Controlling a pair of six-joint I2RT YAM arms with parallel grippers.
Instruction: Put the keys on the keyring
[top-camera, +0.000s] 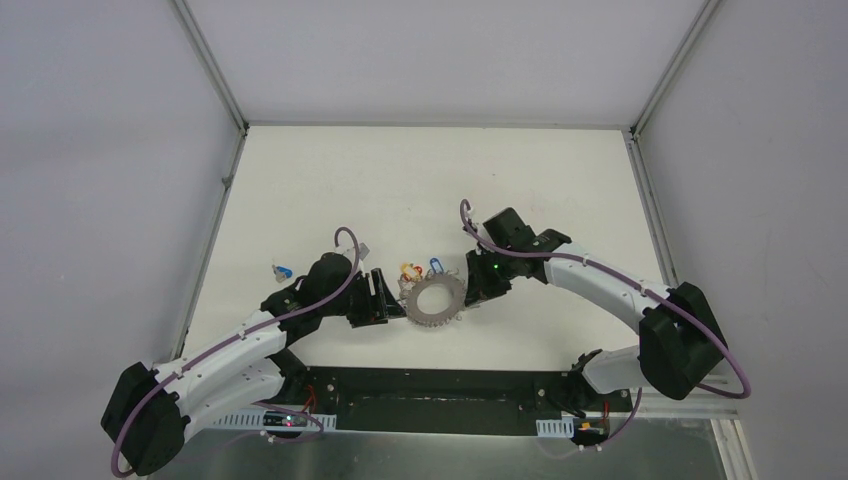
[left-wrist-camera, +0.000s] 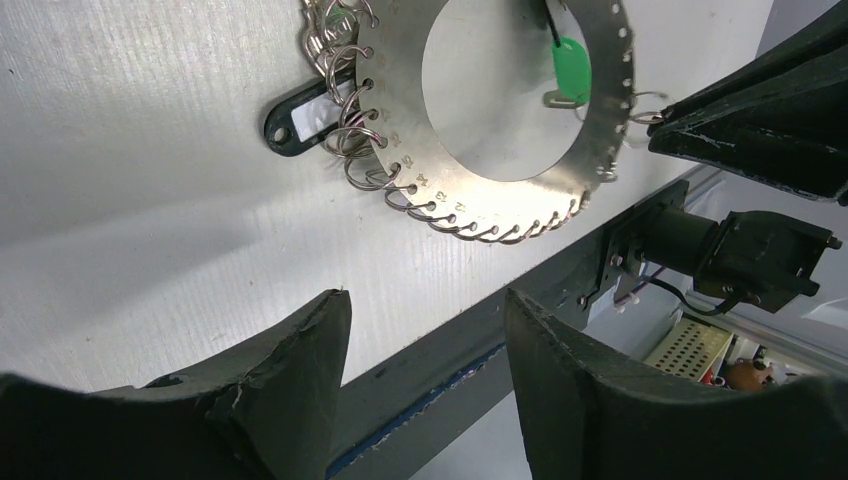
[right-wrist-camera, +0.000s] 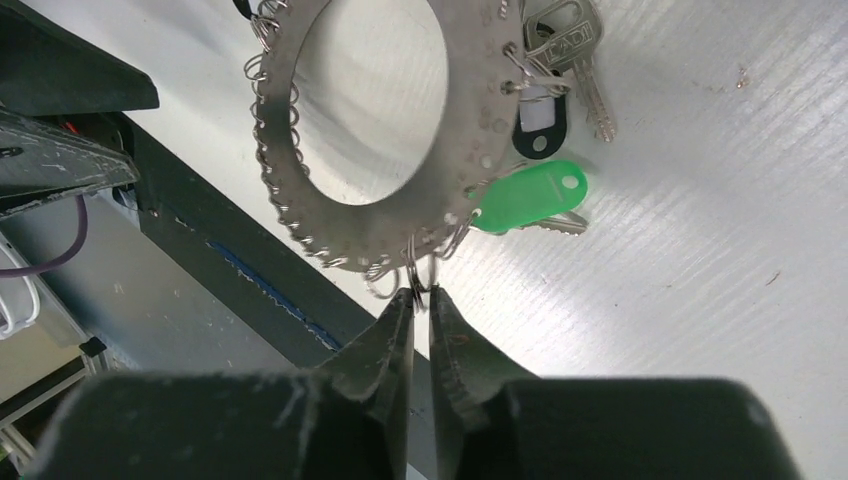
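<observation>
Keyring (right-wrist-camera: 478, 110) on the counter (right-wrist-camera: 700, 260), our right gripper (right-wrist-camera: 421, 300) pinched on its edge loop (right-wrist-camera: 417, 272), our left gripper (left-wrist-camera: 425, 300) apart and empty beside it

The keyring (right-wrist-camera: 478, 112) is silvery-grey, the green tag (right-wrist-camera: 527, 195) plain, the black tag (left-wrist-camera: 298, 117) white-windowed, the table (top-camera: 300, 190) white.

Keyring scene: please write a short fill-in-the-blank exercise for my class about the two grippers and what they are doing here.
The left gripper is ____ and holds nothing.
The right gripper pinches a small wire ____ at the edge of the keyring.
The tag lying nearest the right gripper is coloured ____.
Missing words: open; loop; green.
</observation>
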